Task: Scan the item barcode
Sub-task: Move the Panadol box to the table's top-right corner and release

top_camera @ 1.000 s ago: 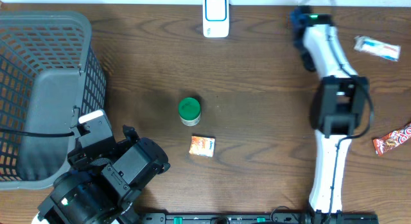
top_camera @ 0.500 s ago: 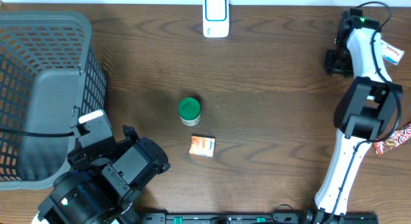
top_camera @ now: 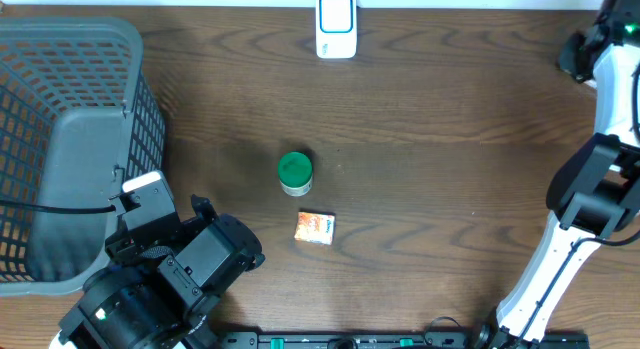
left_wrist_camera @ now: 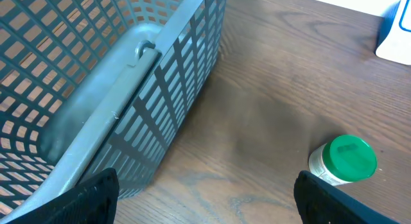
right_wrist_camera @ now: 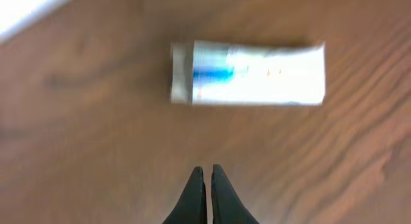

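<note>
Right arm (top_camera: 615, 84) swung outward; wrist view alone shows packet (right_wrist_camera: 247, 73) beyond pressed-together right hand (right_wrist_camera: 205, 172); left hand (left_wrist_camera: 205, 199) spread.

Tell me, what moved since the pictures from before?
The right gripper swung outward to the table's right edge. Shut and empty, it now points at a white packet. The left gripper, basket, green-lidded jar, orange sachet and white scanner stayed put.

One grey basket (top_camera: 90, 29), one green-lidded jar (top_camera: 294, 173), one small orange packet (top_camera: 314, 226) and one white scanner (top_camera: 336, 25) are counted on the surface (top_camera: 430, 189). One white-and-blue packet (right_wrist_camera: 247, 73) is seen in the right wrist view, so two packets are counted in all.
</note>
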Controlling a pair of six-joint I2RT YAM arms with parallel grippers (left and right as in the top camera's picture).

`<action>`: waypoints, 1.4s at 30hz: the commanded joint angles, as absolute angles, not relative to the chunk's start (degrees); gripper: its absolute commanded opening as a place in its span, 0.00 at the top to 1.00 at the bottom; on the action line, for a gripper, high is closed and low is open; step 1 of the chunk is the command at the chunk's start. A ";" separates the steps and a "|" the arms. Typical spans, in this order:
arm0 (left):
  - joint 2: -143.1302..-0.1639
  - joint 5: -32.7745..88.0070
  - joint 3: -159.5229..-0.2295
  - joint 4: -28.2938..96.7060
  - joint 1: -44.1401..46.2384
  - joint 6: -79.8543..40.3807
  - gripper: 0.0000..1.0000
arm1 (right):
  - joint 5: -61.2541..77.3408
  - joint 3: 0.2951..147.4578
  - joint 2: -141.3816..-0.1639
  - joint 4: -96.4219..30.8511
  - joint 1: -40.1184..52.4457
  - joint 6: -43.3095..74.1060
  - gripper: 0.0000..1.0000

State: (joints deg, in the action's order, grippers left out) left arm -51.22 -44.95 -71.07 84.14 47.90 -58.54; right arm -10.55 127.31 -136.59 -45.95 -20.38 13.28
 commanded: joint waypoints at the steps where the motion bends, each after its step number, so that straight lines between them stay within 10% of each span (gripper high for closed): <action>1: -51.22 -45.47 -71.05 84.40 47.92 -59.24 0.15 | -13.08 127.48 -138.50 -41.60 -21.04 14.46 0.99; 22: -51.22 -45.47 -71.05 84.40 47.92 -59.24 0.15 | -15.05 127.48 -150.80 -22.28 -26.04 10.57 0.99; 42: -51.22 -45.47 -71.02 84.40 47.92 -59.24 0.15 | -10.70 127.50 -150.10 -45.08 -33.19 8.91 0.99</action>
State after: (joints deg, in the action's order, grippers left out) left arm -51.22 -44.95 -71.07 84.09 47.90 -58.54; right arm -12.08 128.81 -149.38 -42.06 -31.16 9.76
